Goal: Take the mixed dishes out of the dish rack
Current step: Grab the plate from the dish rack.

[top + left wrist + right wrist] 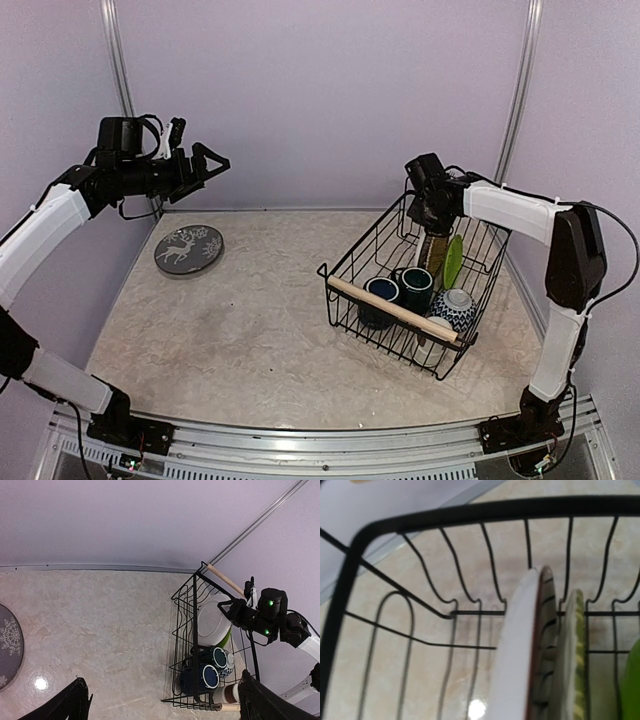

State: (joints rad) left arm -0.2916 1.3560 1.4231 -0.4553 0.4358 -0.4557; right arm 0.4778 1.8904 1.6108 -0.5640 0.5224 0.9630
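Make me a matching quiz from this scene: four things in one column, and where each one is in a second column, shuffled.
1. gray deer-pattern plate
2. lime green plate
3. blue-white bowl
4. left tool

A. standing on edge in the dish rack
B. raised in the air, open
C. flat on the table, outside the rack
D. in the rack, beside the dark blue mugs

Pairs: 1-C, 2-A, 3-D, 4-B

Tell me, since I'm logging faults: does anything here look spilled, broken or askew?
Nothing spilled or broken. The dish rack sits turned at an angle to the table edges; the tan lattice plate and lime green plate stand on edge inside it.
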